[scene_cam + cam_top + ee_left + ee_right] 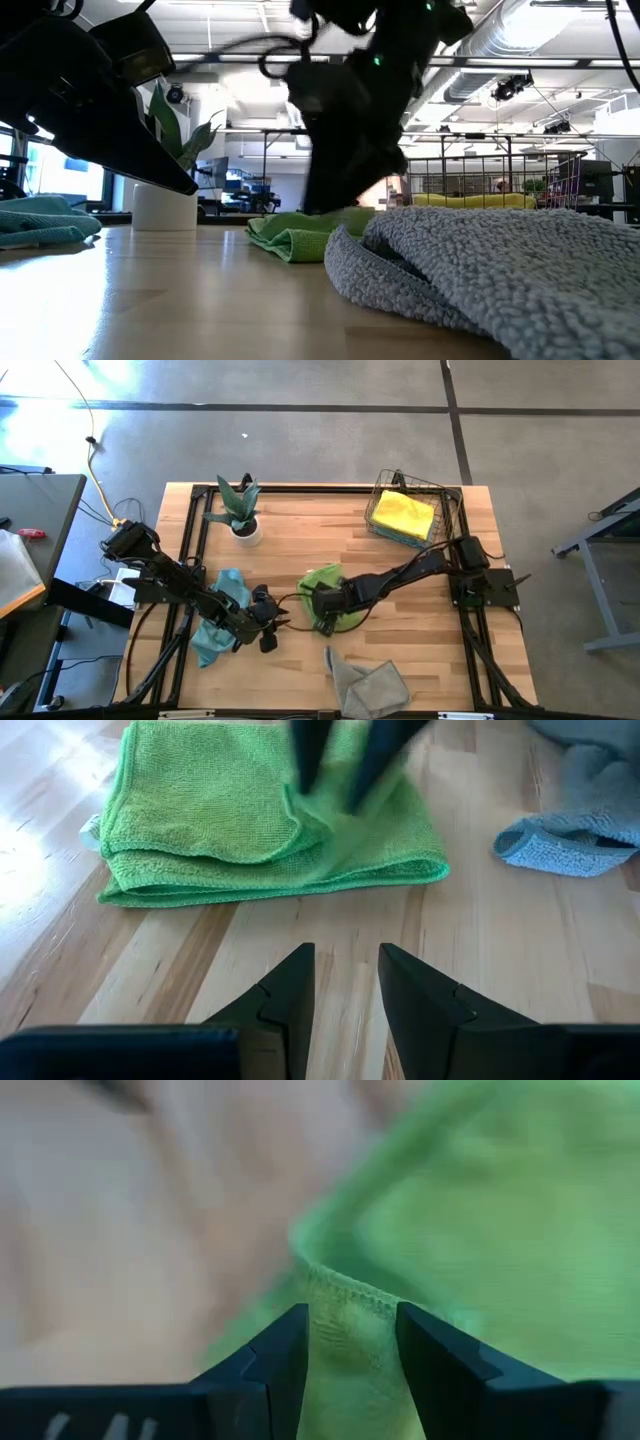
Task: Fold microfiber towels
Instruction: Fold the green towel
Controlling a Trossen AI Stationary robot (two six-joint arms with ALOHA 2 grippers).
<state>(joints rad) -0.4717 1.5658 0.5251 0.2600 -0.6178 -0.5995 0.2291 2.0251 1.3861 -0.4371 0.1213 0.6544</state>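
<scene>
Green towel (335, 605) one, grey towel (368, 682) one

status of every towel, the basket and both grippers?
Green towel: folded, one edge pinched up.
Right gripper: shut on green towel.
Left gripper: open, empty, near green towel.
Teal towel: crumpled.
Grey towel: crumpled.
Yellow towel: folded, in basket.

1. Both arms are dark, near black, built of jointed blocky segments.
2. The left claw (342, 995) has two matte black fingers (285, 995) with angular, wedge-shaped tips and a stepped notch on each inner face.
3. The right claw (348, 1355) has the same black wedge fingers.
4. Thin black cables loop along both arms.
</scene>
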